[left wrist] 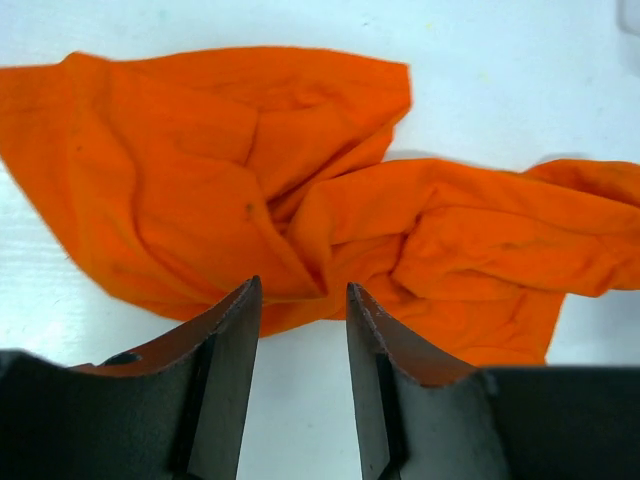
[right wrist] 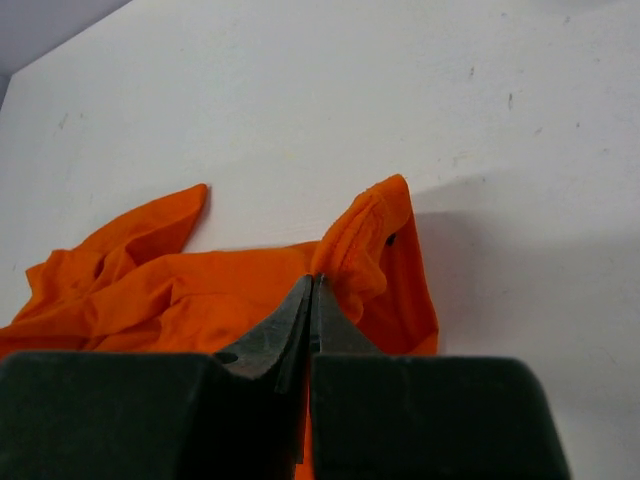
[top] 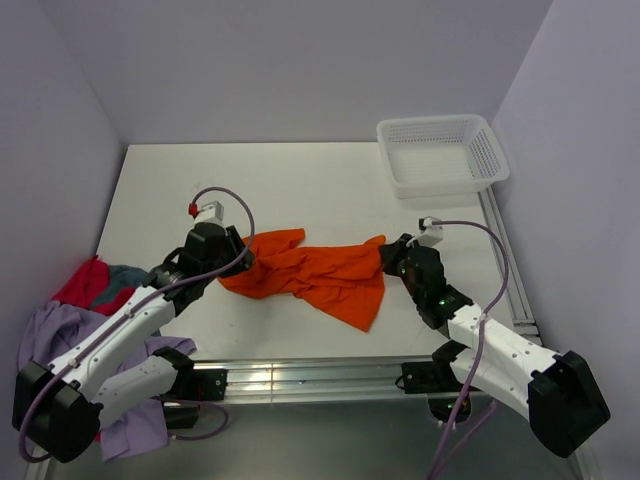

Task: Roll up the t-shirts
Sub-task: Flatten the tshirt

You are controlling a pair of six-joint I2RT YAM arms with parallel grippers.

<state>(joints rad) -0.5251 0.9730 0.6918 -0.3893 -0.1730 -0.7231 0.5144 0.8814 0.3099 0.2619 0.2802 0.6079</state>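
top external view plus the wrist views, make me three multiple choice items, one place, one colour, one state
1. Where does the white basket stand? A) far right corner of the table B) near left edge C) on a shirt
2. What colour is the t-shirt lying mid-table? A) grey-blue B) orange C) lavender
3. How is the left pincer? A) shut on the basket B) out of view C) open
Answers: 1 A, it sits by the far right edge; 2 B, its fabric is bright orange; 3 C, a clear gap shows between its fingers.
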